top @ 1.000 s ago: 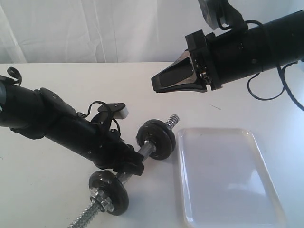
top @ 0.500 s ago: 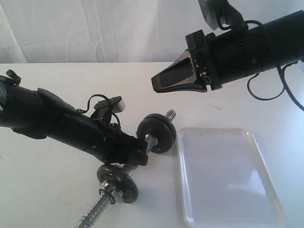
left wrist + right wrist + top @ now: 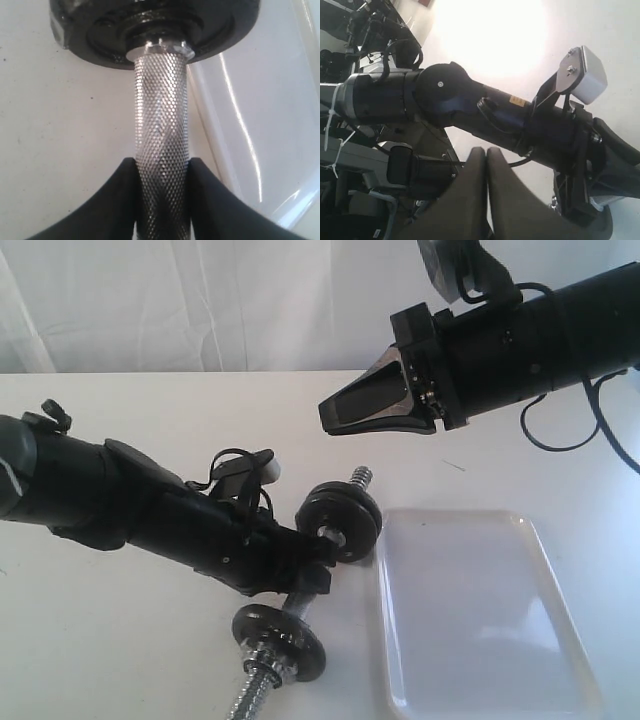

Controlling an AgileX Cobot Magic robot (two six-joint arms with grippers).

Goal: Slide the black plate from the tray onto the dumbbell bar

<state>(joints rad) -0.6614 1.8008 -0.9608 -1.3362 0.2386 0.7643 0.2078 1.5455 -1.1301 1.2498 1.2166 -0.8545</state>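
Observation:
The dumbbell bar [image 3: 258, 692] lies slantwise on the white table, left of the tray [image 3: 470, 620]. One black plate [image 3: 340, 522] sits on the bar's far end, close to the tray's corner, and a second black disc [image 3: 280, 630] sits near its front end. My left gripper [image 3: 308, 580] is shut on the bar between them. In the left wrist view the fingers [image 3: 162, 162] clamp the knurled bar [image 3: 161, 110] below the plate [image 3: 150, 25]. My right gripper [image 3: 325, 412] hangs shut in the air above the table, holding nothing. The tray holds nothing.
The tray's glossy rim [image 3: 260, 125] runs right beside the bar's far end. A white curtain [image 3: 200, 300] backs the table. In the right wrist view the shut right gripper [image 3: 484, 150] faces the left arm [image 3: 495, 115] and its wrist camera [image 3: 587, 75].
The left arm has moved right with the bar in its grip, swinging the dumbbell closer to the tray and steeper. The right arm has not moved.

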